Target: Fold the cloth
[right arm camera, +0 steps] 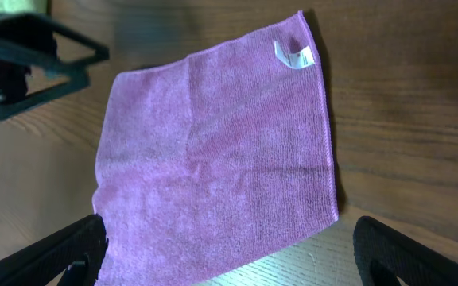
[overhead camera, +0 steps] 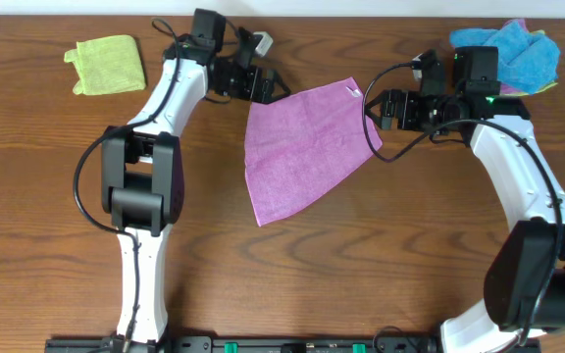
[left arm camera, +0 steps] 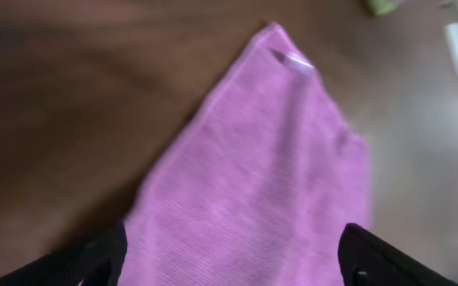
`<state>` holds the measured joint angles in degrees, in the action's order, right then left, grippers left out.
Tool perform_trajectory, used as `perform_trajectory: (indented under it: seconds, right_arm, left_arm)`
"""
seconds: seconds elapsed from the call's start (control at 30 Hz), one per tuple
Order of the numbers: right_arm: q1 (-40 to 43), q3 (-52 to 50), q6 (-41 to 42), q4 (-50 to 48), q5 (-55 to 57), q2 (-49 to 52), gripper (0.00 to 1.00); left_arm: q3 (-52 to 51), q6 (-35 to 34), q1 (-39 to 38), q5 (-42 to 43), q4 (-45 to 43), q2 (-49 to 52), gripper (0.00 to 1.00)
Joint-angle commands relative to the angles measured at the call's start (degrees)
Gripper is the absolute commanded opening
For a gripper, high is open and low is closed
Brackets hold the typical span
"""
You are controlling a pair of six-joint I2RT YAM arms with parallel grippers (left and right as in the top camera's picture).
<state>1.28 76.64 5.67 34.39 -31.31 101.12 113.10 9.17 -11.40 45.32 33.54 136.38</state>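
The mauve cloth (overhead camera: 302, 147) lies spread on the wooden table, its small white tag (overhead camera: 353, 93) at the far corner. My left gripper (overhead camera: 271, 88) hovers at the cloth's far-left corner. Its jaws are open and straddle the fabric (left arm camera: 245, 183) in the blurred left wrist view, with the tag (left arm camera: 293, 59) at the far tip. My right gripper (overhead camera: 375, 108) is at the cloth's right edge, below the tag corner. It is wide open over the near edge of the cloth (right arm camera: 213, 159), and nothing is pinched between its fingers (right arm camera: 62, 254).
A lime-green cloth (overhead camera: 108, 64) lies at the back left. A bright blue cloth (overhead camera: 518, 49) is bunched at the back right, behind the right arm. The left gripper's black body (right arm camera: 14, 63) shows beside the cloth in the right wrist view.
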Motion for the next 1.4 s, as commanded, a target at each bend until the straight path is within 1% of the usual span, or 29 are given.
perform_trajectory:
  seconds: [0.0, 0.1, 0.23, 0.43, 0.6, 0.93, 1.13, 1.37]
  right_arm:
    - [0.2, 0.2, 0.3, -0.1, -0.6, 0.0, 0.99]
    - [0.2, 0.2, 0.2, -0.1, -0.6, 0.0, 0.99]
    - [0.2, 0.2, 0.3, -0.1, -0.6, 0.0, 0.99]
    - [0.2, 0.2, 0.3, -0.1, -0.6, 0.0, 0.99]
    - [0.2, 0.2, 0.3, -0.1, -0.6, 0.0, 0.99]
    - [0.2, 0.2, 0.3, -0.1, -0.6, 0.0, 0.99]
    - [0.2, 0.2, 0.3, -0.1, -0.6, 0.0, 0.99]
    - [0.2, 0.2, 0.3, -0.1, -0.6, 0.0, 0.99]
  left_arm:
    - [1.0, 1.7, -1.0, -10.7, -1.6, -1.9, 0.87]
    - [1.0, 4.0, -1.1, -13.6, -2.2, -1.9, 0.87]
    - [1.0, 5.3, -1.0, -15.8, -1.7, -1.5, 0.87]
    - [1.0, 5.7, -1.0, -15.6, -1.0, -0.2, 0.86]
    - [1.0, 5.7, -1.0, -11.8, -1.1, 1.3, 0.86]
    - [0.9, 5.7, -1.0, -11.2, -0.4, 3.8, 0.86]
    - [0.9, 5.7, -1.0, -10.5, 1.3, 4.6, 0.86]
    - [0.9, 6.2, -1.0, -10.3, 4.7, 4.8, 0.83]
